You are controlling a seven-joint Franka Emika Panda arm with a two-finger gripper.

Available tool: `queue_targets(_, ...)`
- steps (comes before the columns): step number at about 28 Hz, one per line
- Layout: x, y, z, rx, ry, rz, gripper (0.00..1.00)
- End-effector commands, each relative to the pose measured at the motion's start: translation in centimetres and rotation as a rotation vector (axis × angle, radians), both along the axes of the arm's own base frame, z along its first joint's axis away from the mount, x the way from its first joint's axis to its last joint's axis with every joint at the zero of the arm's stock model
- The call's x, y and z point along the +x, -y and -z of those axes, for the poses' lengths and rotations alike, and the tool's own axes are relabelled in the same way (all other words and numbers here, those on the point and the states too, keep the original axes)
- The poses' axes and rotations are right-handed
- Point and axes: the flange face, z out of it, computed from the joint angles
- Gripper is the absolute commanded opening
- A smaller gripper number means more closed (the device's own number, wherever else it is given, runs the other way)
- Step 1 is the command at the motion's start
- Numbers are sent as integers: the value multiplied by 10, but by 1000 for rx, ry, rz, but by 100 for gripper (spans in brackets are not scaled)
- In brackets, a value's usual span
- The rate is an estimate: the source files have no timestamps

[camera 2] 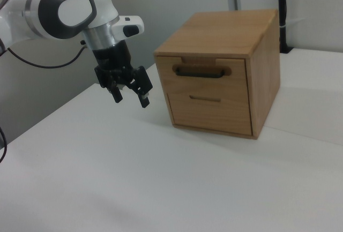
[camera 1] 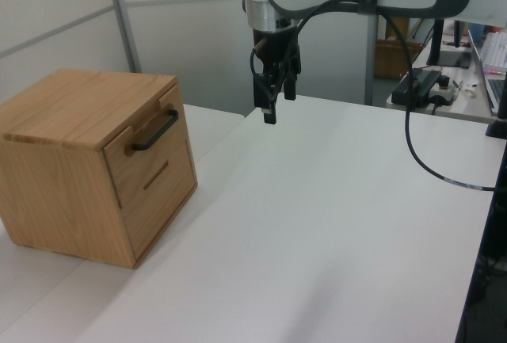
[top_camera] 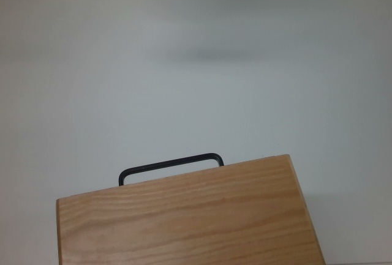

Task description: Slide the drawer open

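Observation:
The drawer (camera 2: 233, 79) is the upper front panel of a light-wood cabinet (camera 2: 230, 31), and it sits flush and closed. Its thin black bar handle (camera 2: 199, 72) also shows in the left view (camera 1: 154, 131) and juts past the cabinet's top slab in the top view (top_camera: 171, 166). My gripper (camera 2: 131, 99) hangs open and empty above the table. It is to the right view's left of the cabinet and well apart from the handle. In the left view the gripper (camera 1: 279, 105) is up at the back, to the left view's right of the cabinet.
A second, lower drawer front (camera 2: 209, 110) with a small slot pull sits under the first. The white table (camera 1: 317, 224) spreads out in front of the cabinet. A black cable (camera 1: 428, 169) trails at the left view's right, near a cluttered desk (camera 1: 432, 85).

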Motion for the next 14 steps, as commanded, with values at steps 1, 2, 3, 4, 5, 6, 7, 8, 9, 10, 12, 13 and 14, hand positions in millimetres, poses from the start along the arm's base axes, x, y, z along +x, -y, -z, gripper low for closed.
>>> queue_targets(1, -4, -4, -7, -2, 19, 3, 100)
queue_targets(2, -4, -3, -7, -1, 17, 6, 100)
queue_targets(3, -4, -4, -7, -1, 16, 7, 100)
queue_targets(4, -4, -4, -7, 1, 14, 7, 100)
queue_targets(5, -5, -4, -7, 2, 15, 7, 100)
queue_targets(6, -5, -4, -7, 2, 14, 9, 100)
queue_targets(7, -5, -4, -7, 2, 14, 10, 100)
queue_targets(8, -5, -4, -7, 2, 14, 10, 100)
queue_targets(9, -5, -4, -7, 2, 14, 12, 100)
queue_targets(10, -5, -3, -7, 1, 13, 15, 100)
queue_targets(12, -8, -2, -4, -5, -14, 38, 100)
queue_targets(13, -9, 0, -4, -9, -20, 44, 100)
queue_targets(14, -9, 1, -4, -10, -21, 47, 100)
